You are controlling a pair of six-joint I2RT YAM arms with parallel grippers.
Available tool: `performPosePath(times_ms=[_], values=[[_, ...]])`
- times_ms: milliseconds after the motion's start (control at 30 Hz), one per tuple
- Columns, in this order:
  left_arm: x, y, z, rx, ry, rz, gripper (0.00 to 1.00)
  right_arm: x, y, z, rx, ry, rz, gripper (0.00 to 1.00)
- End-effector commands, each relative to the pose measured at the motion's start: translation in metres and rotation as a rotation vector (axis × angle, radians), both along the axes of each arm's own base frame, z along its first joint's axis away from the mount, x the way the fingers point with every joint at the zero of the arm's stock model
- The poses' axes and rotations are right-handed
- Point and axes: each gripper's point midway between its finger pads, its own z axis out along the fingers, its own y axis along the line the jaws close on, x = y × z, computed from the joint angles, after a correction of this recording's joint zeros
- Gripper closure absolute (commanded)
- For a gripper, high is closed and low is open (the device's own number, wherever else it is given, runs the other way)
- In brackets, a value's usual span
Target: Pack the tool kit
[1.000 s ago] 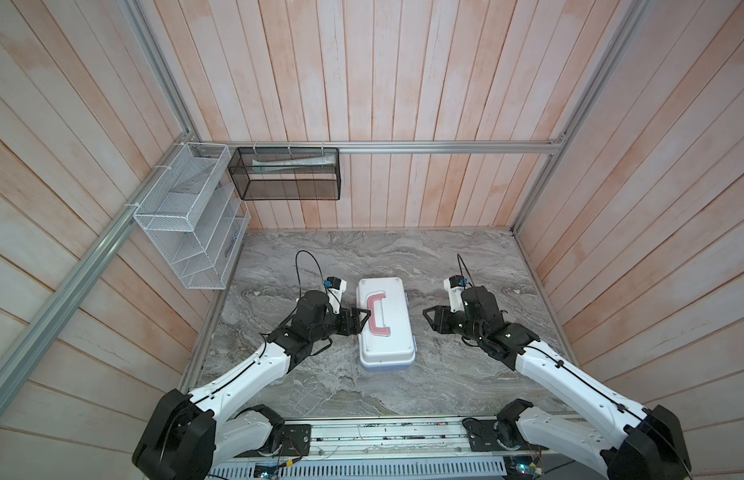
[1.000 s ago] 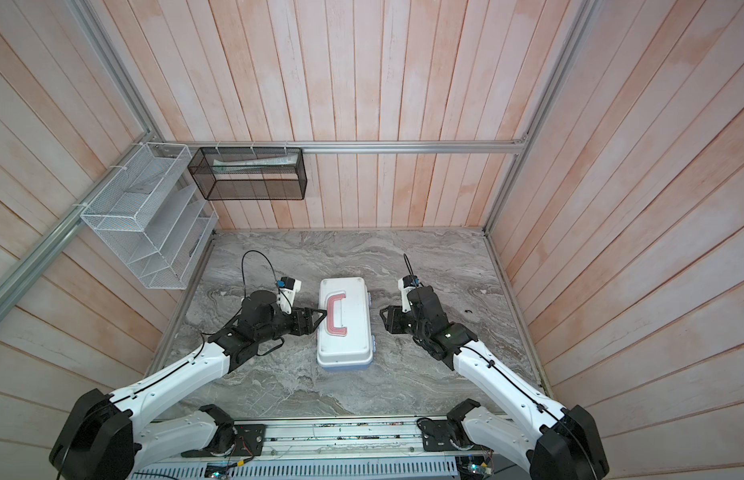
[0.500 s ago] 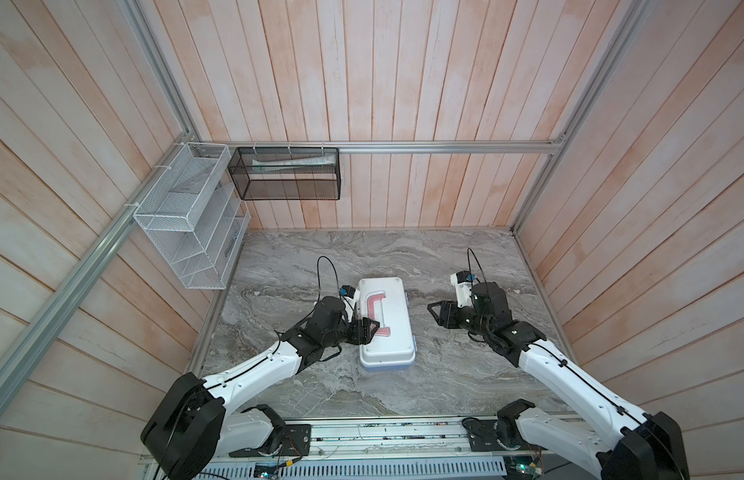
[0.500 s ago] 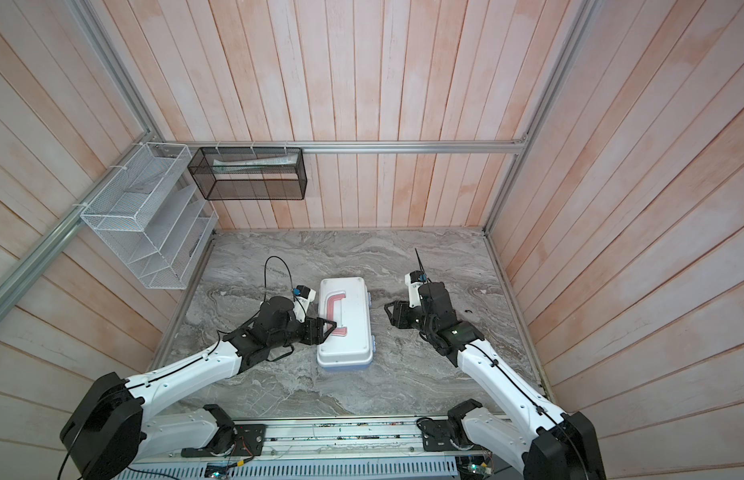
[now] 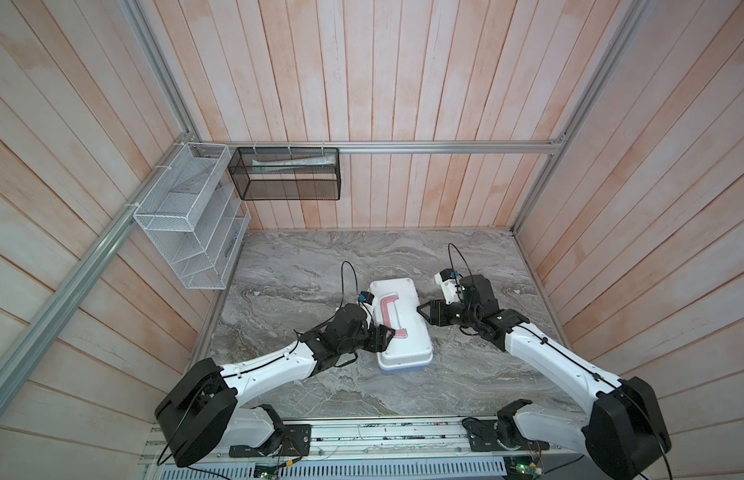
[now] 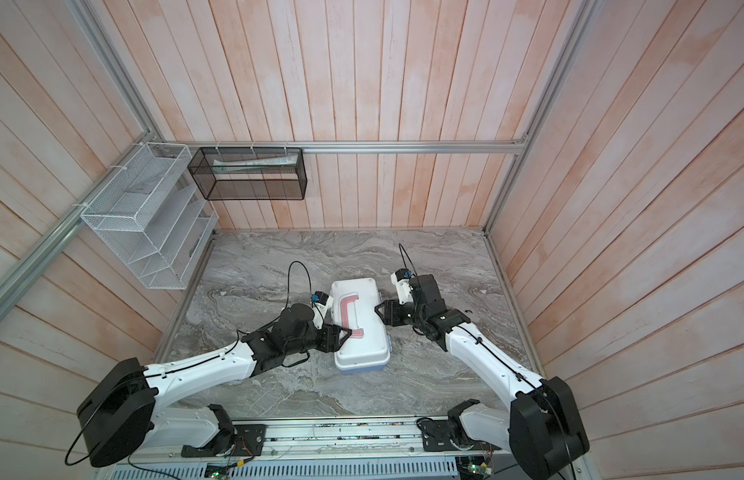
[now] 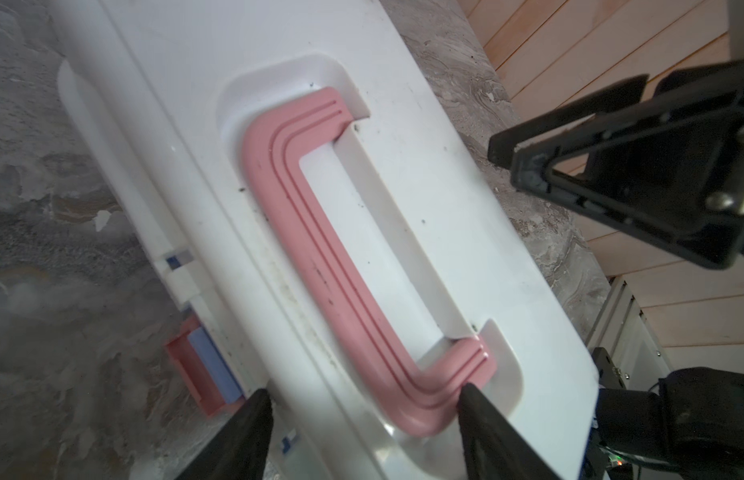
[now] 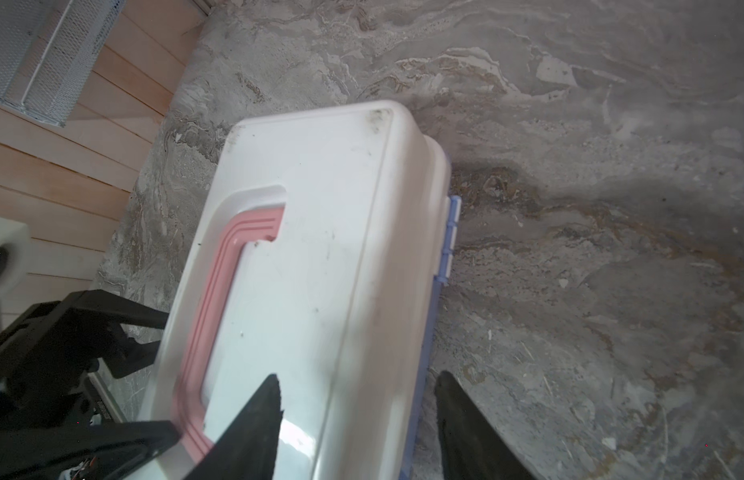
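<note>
The tool kit [image 5: 403, 328] lies closed on the marble table in both top views: white lid, pink handle [image 7: 345, 266] folded flat, blue base. My left gripper [image 5: 387, 332] is open at the kit's near left edge. In the left wrist view the left gripper [image 7: 364, 395] straddles that edge, one fingertip by the pink latch [image 7: 195, 370], the other at the handle's near corner. My right gripper [image 5: 422, 312] is open at the kit's right side. In the right wrist view the right gripper [image 8: 358, 380] straddles the hinge edge [image 8: 453, 237], one finger over the lid, one over the table.
A white wire mesh basket [image 5: 191, 216] hangs on the left wall and a black mesh basket [image 5: 287, 174] on the back wall, holding a pale tube. Wooden walls close in the table on three sides. The arm bases sit on a rail [image 5: 362, 436] in front.
My left gripper moved right onto the lid's left edge and its jaws narrowed a little. The kit slid slightly right. My right gripper stayed at the kit's right side and opened a bit wider.
</note>
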Motion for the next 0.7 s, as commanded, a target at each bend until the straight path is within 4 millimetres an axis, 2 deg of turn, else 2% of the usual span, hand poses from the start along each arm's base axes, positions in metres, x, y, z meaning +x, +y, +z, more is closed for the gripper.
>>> performPosePath(times_ms=[0,67,267,400,533,667], values=[[-0.004,-0.008,0.001,0.015,-0.007,-0.022,0.27,0.004,0.002,0.004,-0.015,-0.012,0.038,0.42],[-0.001,0.0,0.003,0.049,-0.022,0.01,0.22,0.005,0.002,0.002,-0.021,-0.008,0.042,0.42],[0.011,0.041,0.02,0.144,-0.089,0.129,0.13,0.012,-0.002,-0.011,-0.081,0.016,0.04,0.41],[0.016,0.075,0.012,0.169,-0.07,0.202,0.11,0.017,-0.003,-0.013,-0.099,0.009,0.033,0.41],[0.007,0.084,-0.004,0.182,-0.043,0.2,0.11,0.024,0.007,-0.007,-0.057,-0.01,0.056,0.4],[-0.004,0.077,-0.021,0.15,0.0,0.156,0.11,0.031,0.019,-0.006,-0.023,-0.009,0.088,0.4]])
